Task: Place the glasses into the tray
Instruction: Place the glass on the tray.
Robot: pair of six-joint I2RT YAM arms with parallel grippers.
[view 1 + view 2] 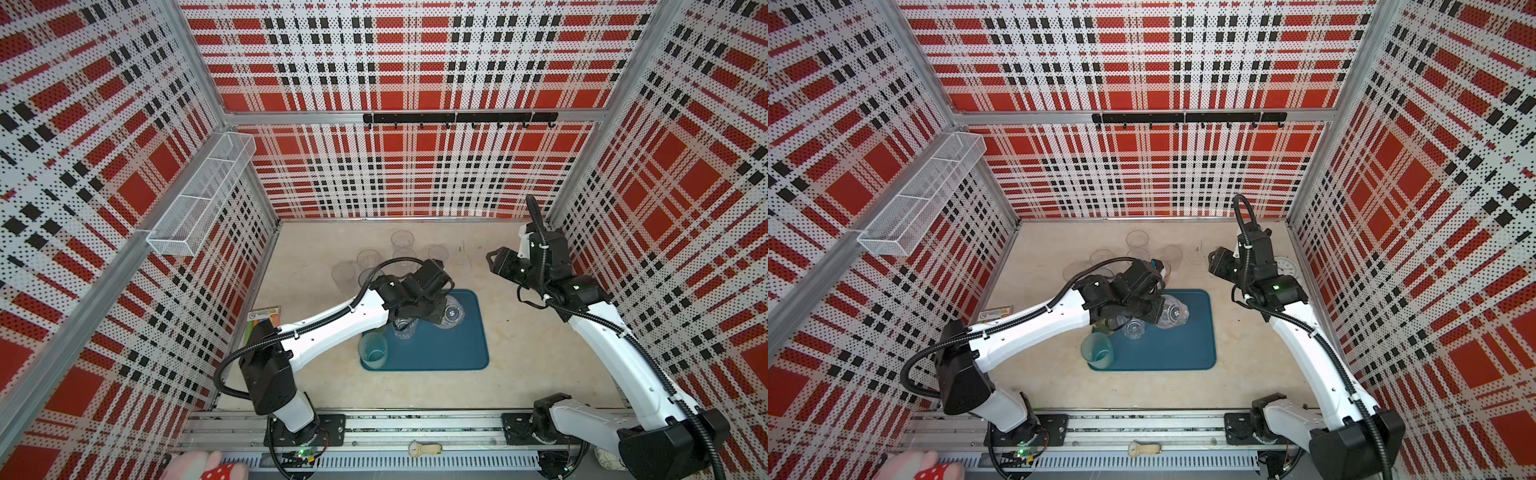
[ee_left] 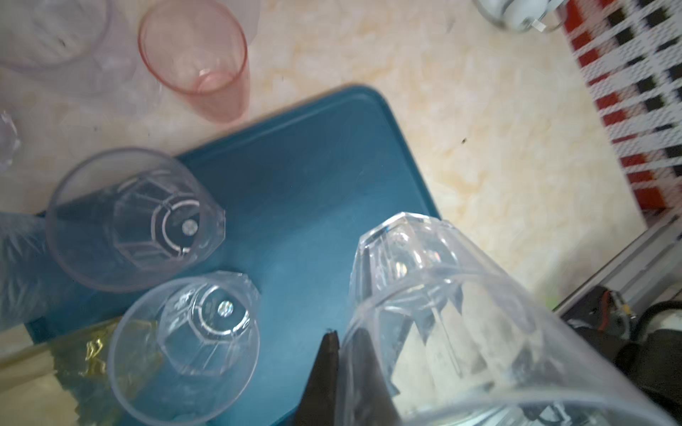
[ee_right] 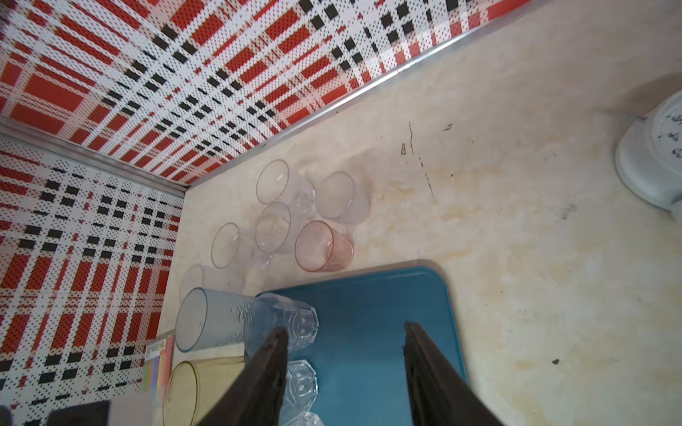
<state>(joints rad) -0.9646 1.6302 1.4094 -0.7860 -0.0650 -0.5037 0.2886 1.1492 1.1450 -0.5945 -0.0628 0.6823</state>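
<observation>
Fingers of the left gripper were clamped on the wall of a clear faceted glass, one finger outside the rim and one inside. We saw that glass hanging tilted over the far part of the tray. We could not tell whether its base touched the tray.

The right gripper stood open with nothing between its jaws. In a top view it hung above the table, to the right of the tray and apart from every glass.

Two more clear tumblers stood upright on the tray along its left side. A teal-green glass stood at its near left corner. An amber glass and a grey-blue glass stood at the tray's left rim, and we could not tell whether they were on it or beside it.

A pink glass stood on the table just beyond the far rim. A cluster of clear glasses stood behind it, toward the back wall. A white clock sat on the table at the right.
</observation>
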